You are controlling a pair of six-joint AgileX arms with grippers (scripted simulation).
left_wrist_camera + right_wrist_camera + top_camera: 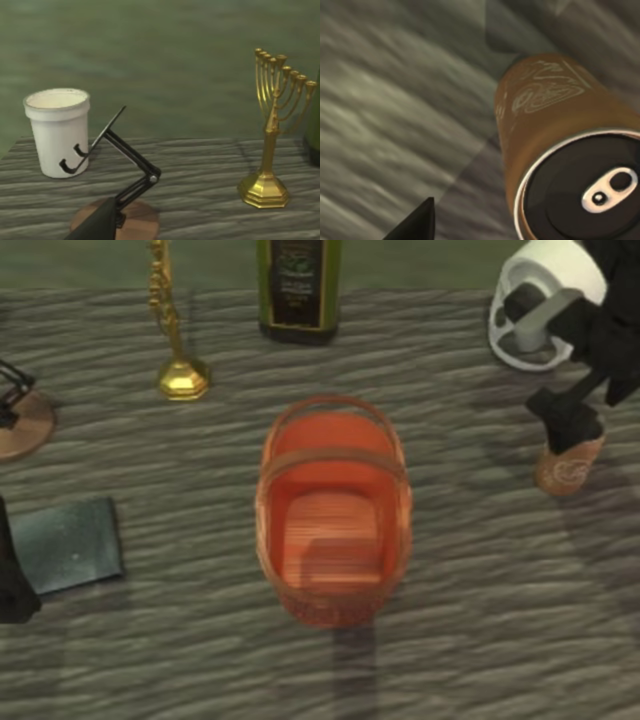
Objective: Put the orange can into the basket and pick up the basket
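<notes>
The orange can (pixel 566 468) stands on the table at the right, well apart from the basket; its dark top and silver pull-tab show at the lower right of the right wrist view (pixel 560 150). My right gripper (pixel 570 428) hangs directly over the can and is open: one dark finger (pixel 420 222) shows with a clear gap between it and the can's side. The orange-red woven basket (pixel 335 585) sits in the middle of the table with nothing inside, its hoop handle (pixel 332 452) arched across it. At the table's left edge, my left gripper (pixel 10 585) stays parked and open.
A tall dark green bottle (pixel 298 290) stands behind the basket. A gold candelabrum (pixel 178 360) (pixel 272 140) is at the back left. A black stand on a round wooden base (pixel 22 425) (pixel 130 220), a white cup (pixel 57 132) and a dark flat pad (pixel 70 545) sit at the left.
</notes>
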